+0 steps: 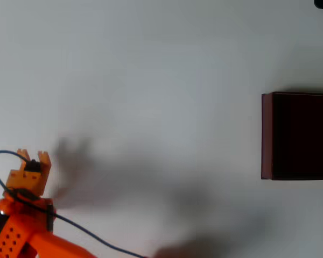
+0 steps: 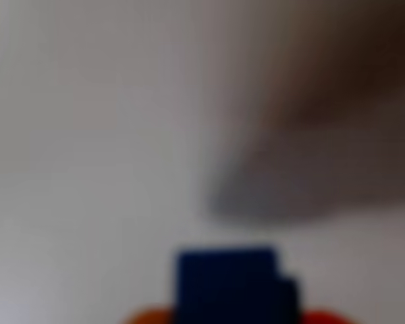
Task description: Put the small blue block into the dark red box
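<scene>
You are looking at a bare test bench rather than a lived-in room: a plain white tabletop (image 1: 161,64) under soft overhead light, crossed by blurred shadows. On it stand an orange 3D-printed arm (image 1: 21,231) with a thin dark cable (image 1: 91,236) trailing from it, and one dark red box (image 1: 266,134) at the overhead view's right edge.

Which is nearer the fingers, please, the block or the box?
The small blue block, right by the orange fingers in the wrist view; the dark red box sits far off.
</scene>
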